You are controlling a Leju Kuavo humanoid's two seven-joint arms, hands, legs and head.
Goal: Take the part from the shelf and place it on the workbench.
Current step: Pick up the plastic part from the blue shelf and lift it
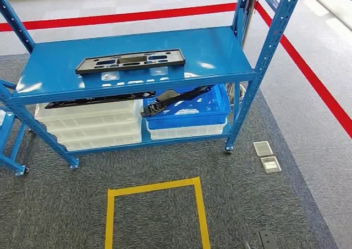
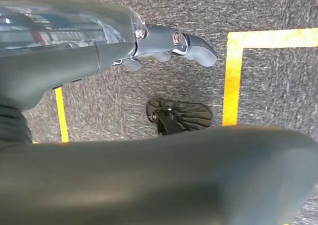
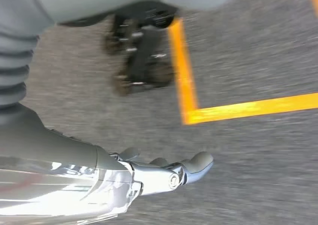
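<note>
Both the left hand [image 2: 165, 43] and the right hand [image 3: 169, 173] hang empty over the carpet, fingers extended, since nothing has been grasped yet. The black slotted part [image 1: 130, 61] lies flat on the blue shelf [image 1: 215, 51], upper centre of the head view.

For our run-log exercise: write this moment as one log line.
stage: before pickup | black part: lying on blue shelf top level | left hand: empty, above carpet | right hand: empty, above carpet
</note>
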